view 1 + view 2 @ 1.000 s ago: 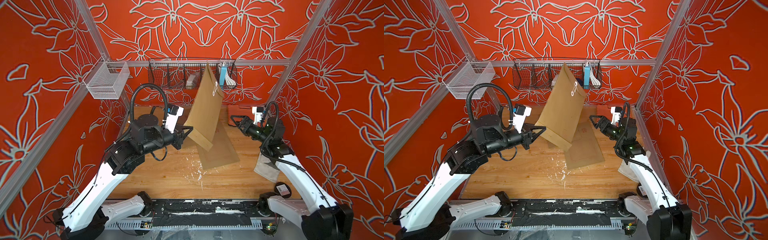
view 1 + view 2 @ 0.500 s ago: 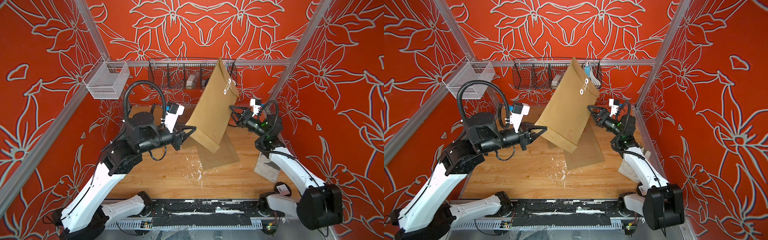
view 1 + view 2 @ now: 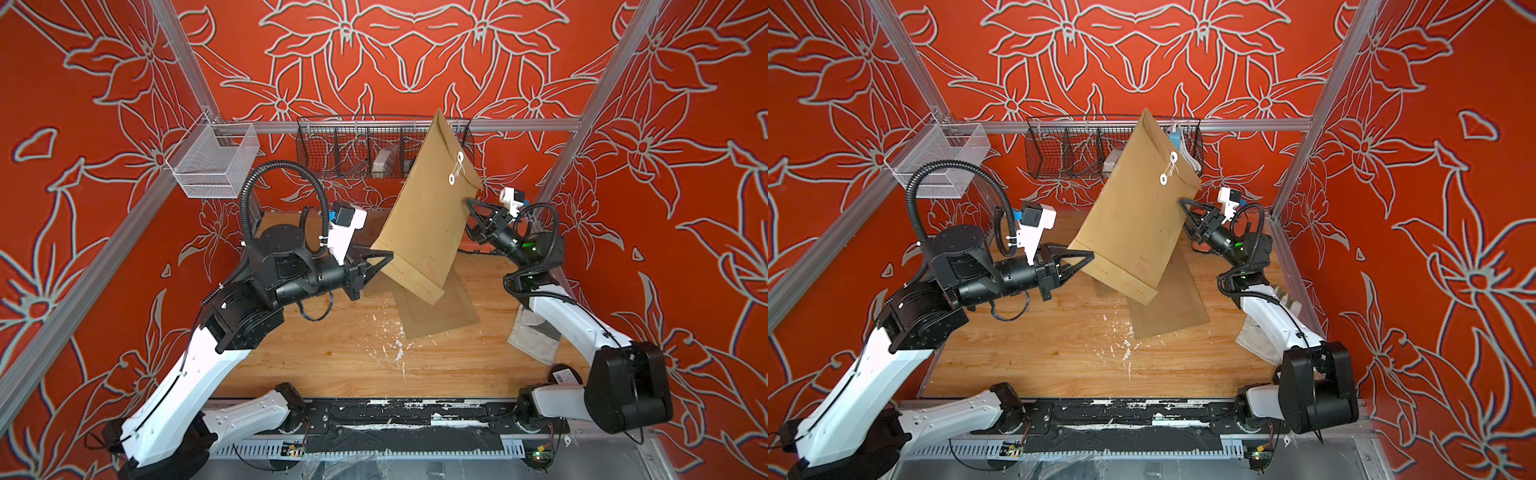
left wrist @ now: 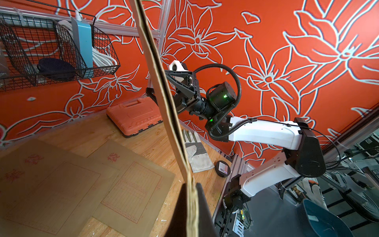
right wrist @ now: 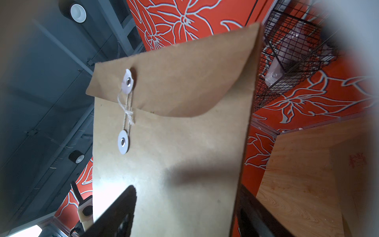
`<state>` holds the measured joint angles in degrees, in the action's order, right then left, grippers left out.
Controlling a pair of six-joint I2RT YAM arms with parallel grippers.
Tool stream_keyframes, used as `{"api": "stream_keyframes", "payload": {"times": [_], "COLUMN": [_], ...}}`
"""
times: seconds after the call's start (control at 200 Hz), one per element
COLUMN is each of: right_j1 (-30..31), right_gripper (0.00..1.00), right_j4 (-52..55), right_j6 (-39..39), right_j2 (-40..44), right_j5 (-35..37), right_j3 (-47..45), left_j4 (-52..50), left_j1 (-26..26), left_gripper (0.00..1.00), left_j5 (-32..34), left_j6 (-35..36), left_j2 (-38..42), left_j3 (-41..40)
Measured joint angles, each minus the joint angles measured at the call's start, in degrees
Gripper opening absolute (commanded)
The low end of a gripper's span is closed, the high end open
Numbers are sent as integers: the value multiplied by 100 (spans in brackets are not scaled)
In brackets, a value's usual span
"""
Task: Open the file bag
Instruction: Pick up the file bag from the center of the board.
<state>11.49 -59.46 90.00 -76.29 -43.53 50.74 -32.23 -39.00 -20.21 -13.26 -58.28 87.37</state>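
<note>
- Left wrist view: the left gripper (image 4: 191, 190) is clamped fully shut on the lower end of the brown kraft-paper file bag (image 4: 163, 92). The bag rises edge-on from between its black fingers.
- In both top views the file bag hangs in the air above the wooden table (image 3: 332, 357). It is tilted, with the flap end high near the black wire basket (image 3: 353, 149) on the back rail and the bottom end low.
- The left gripper pinches the bag's left edge close to the bottom corner.
- The right gripper (image 3: 468, 218) sits at the bag's opposite edge, below the flap. Its jaws stand apart, one finger in front of the paper and one behind, and are not pinched on it.
- From the right wrist, the rounded paper flap (image 5: 174, 86) lies folded down over the bag's mouth.
- A thin white string (image 5: 128, 108) runs between two round white buttons (image 5: 127, 82), one on the flap and one on the body below it.
- Two more flat brown paper file bags (image 4: 51, 184) lie overlapping on the table beneath the held one.
- An orange plastic tool case (image 4: 133, 117) rests on the table by the back wall.
- A grey-and-white work glove (image 4: 196, 156) lies near the right arm's base, with a small black round disc (image 4: 222, 168) just beside it.
- A white mesh basket (image 3: 212, 166) hangs on the left rail.
</note>
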Motion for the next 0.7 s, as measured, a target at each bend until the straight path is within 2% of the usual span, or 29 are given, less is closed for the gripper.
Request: {"api": "stream_keyframes", "payload": {"times": [0.25, 0.49, 0.586, 0.651, 0.701], "right_j1": [0, -24, -24, -26, -26], "right_gripper": [32, 7, 0, 0, 0], "right_j4": [-42, 750, 1185, 1567, 1893], "right_j6": [83, -614, -994, -1322, -1617], "right_j2": [129, 778, 1056, 1239, 1368], "right_j5": [114, 275, 319, 341, 354], "right_j3": [-2, -68, -68, -68, -68], "left_j4": [13, -367, -640, -789, -861], "left_j1": [0, 0, 28, 118, 232], "left_gripper": [0, 0, 17, 47, 65], "left_j5": [363, 1388, 1718, 1849, 1910], "left_j6": [-72, -216, -308, -374, -398], "left_j2": [22, 46, -63, -201, -302], "left_j3": [-20, -9, 87, 208, 273]}}
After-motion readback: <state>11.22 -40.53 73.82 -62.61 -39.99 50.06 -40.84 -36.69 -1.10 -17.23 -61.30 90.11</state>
